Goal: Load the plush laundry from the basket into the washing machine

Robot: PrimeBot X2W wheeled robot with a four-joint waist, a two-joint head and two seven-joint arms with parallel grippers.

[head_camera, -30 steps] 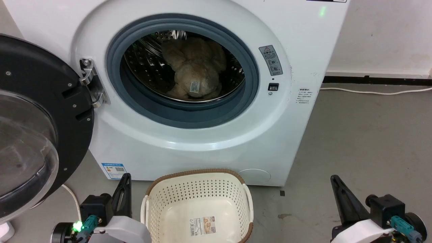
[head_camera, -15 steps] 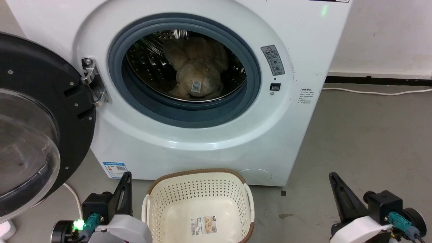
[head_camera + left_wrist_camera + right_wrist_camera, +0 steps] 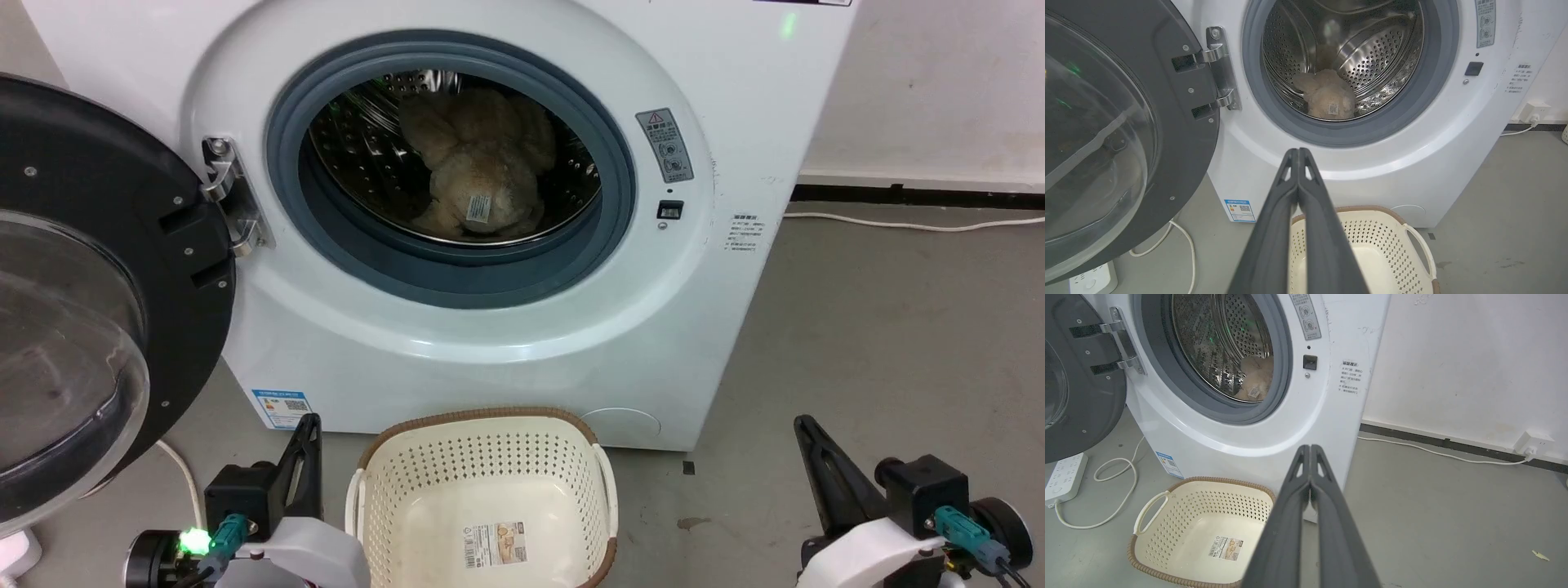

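Head view: the plush laundry [image 3: 482,184] lies inside the steel drum of the washing machine [image 3: 457,351], whose door [image 3: 90,245] stands wide open at the left. The basket [image 3: 482,414] sits on the floor [image 3: 865,327] just before the machine, between your left pincer [image 3: 308,429] and right pincer [image 3: 807,429]. Left wrist view: your left pincer's fingers are pressed together, pointing at the machine's front below the opening. Right wrist view: your right pincer is likewise pressed together, with the basket at lower left and the toy's white tag [image 3: 1254,392] low in the drum.
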